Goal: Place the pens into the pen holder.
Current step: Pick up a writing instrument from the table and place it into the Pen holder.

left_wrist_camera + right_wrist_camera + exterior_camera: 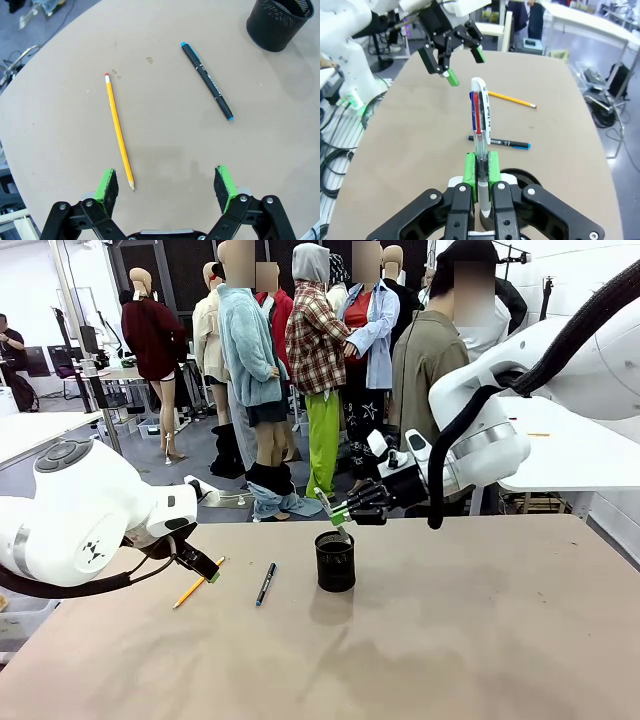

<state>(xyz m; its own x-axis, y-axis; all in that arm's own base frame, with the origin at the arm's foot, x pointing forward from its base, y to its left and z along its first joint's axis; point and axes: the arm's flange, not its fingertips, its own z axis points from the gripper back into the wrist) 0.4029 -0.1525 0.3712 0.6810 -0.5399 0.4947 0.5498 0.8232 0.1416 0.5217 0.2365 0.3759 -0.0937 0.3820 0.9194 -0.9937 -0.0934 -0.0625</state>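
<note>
A yellow pencil (198, 584) (119, 132) and a dark pen with blue ends (265, 583) (207, 81) lie flat on the tan table, left of the black mesh pen holder (334, 561) (277, 22). My left gripper (205, 568) (167, 185) hovers open just above the pencil's tip, holding nothing. My right gripper (345, 512) (481, 167) is shut on a clear white pen (322, 497) (481, 112), held tilted directly over the pen holder (520, 176), whose rim peeks out beneath the fingers. In the right wrist view the pencil (512, 100) and dark pen (500, 143) lie beyond.
A person (440, 350) stands at the far side behind the right arm. A white table (570, 450) stands at the back right. The tan table (480, 640) has wide bare room to the front and right of the holder.
</note>
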